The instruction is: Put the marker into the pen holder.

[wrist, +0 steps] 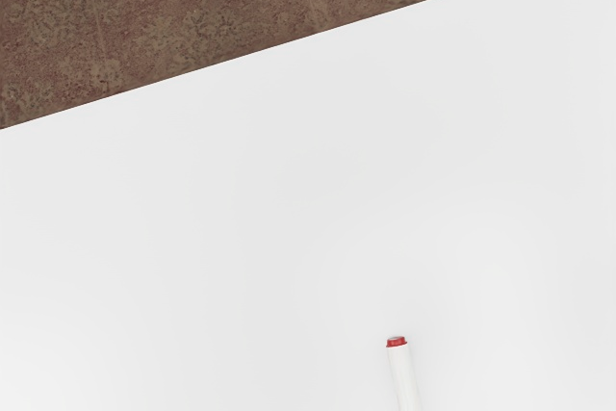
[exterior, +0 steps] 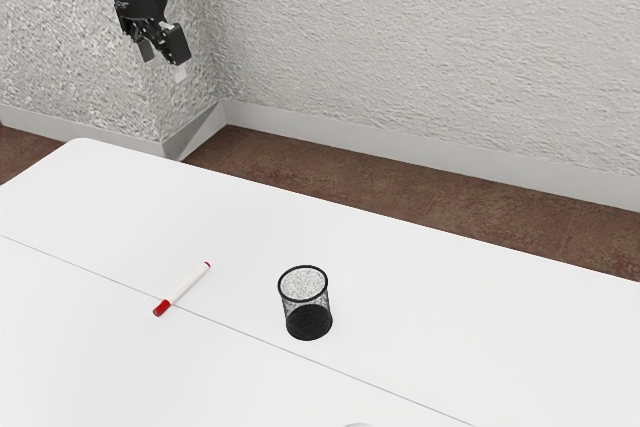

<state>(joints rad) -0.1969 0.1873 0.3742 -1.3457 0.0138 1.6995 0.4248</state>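
Note:
High above the table, toward the exterior view's upper left, my black gripper (exterior: 163,61) hangs open, its two fingers apart. The white marker (exterior: 184,286) with a red cap and a small red tip lies on the white tabletop, well below the hand. To its right in the exterior view, a black mesh pen holder (exterior: 308,320) stands upright, apart from the marker. In the wrist view, the red-tipped end of the marker (wrist: 403,377) lies on the table at the lower edge; the rest of it is cut off.
The white table (exterior: 460,327) has a thin seam running across it. A pale curved edge (exterior: 358,425) shows at the exterior view's bottom. Brown floor (exterior: 400,195) and a textured wall (exterior: 430,57) lie beyond the table.

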